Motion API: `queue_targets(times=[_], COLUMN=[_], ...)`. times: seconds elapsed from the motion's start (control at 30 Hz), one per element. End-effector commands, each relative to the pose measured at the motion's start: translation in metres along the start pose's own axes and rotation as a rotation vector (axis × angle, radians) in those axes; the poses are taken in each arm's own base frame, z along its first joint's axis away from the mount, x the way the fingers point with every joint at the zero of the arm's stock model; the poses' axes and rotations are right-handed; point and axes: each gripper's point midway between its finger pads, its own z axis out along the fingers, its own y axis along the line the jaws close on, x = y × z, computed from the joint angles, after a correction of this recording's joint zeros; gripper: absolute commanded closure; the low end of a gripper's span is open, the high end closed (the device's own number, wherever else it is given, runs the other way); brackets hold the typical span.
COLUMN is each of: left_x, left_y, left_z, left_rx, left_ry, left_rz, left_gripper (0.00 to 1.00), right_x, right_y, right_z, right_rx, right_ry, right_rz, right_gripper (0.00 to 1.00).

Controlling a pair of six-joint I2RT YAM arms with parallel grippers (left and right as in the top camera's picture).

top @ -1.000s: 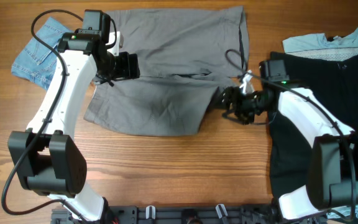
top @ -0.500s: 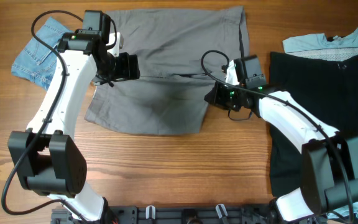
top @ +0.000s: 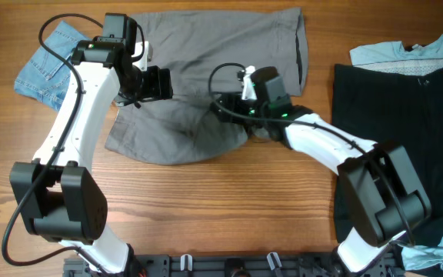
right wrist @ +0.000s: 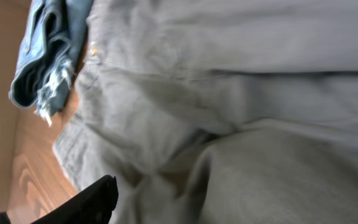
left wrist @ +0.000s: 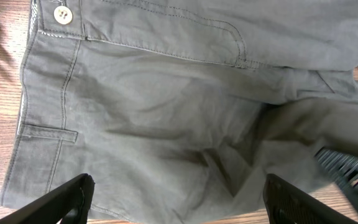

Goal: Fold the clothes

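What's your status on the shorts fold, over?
Left tool open, above large grey woven-cotton shorts. Right tool open over shorts' leg, mid-fold. Small frayed blue denim shorts lie beside waistband, not blocking.

Matt grey woven shorts (top: 221, 46); grained wooden table (top: 206, 211).

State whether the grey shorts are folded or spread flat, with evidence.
Partly folded. One leg of the shorts bunches over itself beside the right tool; the rest lies spread.
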Motion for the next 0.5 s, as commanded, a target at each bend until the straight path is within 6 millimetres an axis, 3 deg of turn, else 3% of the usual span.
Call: queue_targets(times=[0.0, 0.1, 0.2, 0.37, 0.47], left_x=[-0.004, -0.006, -0.007, -0.007, -0.008], left_y=[0.0, 0.0, 0.0, -0.001, -0.001], left_z=[-0.005, -0.005, -0.005, -0.005, -0.005], left_rx=[-0.002, 0.0, 0.0, 0.001, 0.002], left_ry=[-0.019, -0.025, -0.029, -0.032, -0.036], left_rz=[0.021, 0.022, 0.023, 0.023, 0.024], left_gripper=[0.12, 0.12, 0.12, 0.12, 0.12], right_x=[-0.003, 0.003, 0.02, 0.073, 0.095], right_y=[0.01, 0.005, -0.005, -0.016, -0.029], right_z=[-0.041, -0.077, -0.092, -0.094, -0.083], right_rx=[-0.138, -0.173, -0.138, -0.053, 0.079], right_ry=[0.083, 0.14, 0.208, 0.393, 0.429], right_rz=[-0.005, 0.033, 0.084, 0.208, 0.298], right_gripper=[0.32, 0.32, 0.29, 0.37, 0.26])
